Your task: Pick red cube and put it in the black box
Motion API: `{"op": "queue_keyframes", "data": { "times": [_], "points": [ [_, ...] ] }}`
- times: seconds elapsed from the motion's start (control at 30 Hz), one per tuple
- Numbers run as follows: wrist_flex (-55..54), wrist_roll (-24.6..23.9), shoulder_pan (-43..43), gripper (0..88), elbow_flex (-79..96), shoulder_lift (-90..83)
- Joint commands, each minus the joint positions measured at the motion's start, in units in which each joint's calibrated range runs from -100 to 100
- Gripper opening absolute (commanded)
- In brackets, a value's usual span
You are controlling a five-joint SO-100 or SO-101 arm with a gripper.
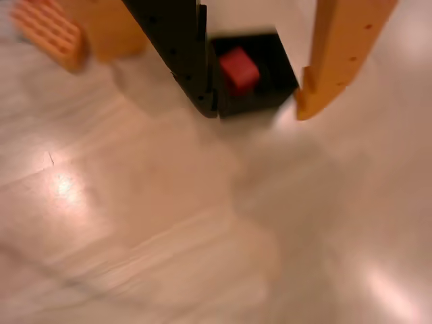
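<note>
In the wrist view the red cube (238, 69) lies inside the black box (270, 88) near the top centre. My gripper (260, 115) hangs above and in front of the box, open, with the black finger (182, 61) to the left of the cube and the orange finger (334, 67) to the right of the box. Nothing is held between the fingers. The picture is blurred by motion.
An orange ribbed part (50, 30) sits at the top left corner. The pale wood-grain tabletop (202, 229) spreads across the lower part of the view with bright reflections of light.
</note>
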Motion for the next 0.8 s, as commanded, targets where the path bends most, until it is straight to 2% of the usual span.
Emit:
{"op": "queue_keyframes", "data": {
  "times": [0.0, 0.13, 0.27, 0.47, 0.53, 0.67, 0.77],
  "points": [
    [-7.5, -3.3, 6.0, 13.4, 10.2, -8.2],
    [-14.4, -8.2, 9.5, 8.2, 21.6, -15.3],
    [-20.1, -13.9, 10.4, 7.5, 31.3, -20.9],
    [-24.0, -27.9, 10.5, 6.5, 40.7, -27.4],
    [-25.1, -29.2, 11.0, 6.1, 42.9, -29.1],
    [-26.0, -29.0, 11.6, 1.0, 46.6, -32.4],
    [-26.1, -29.2, 11.6, 0.9, 49.1, -35.3]
  ]
}}
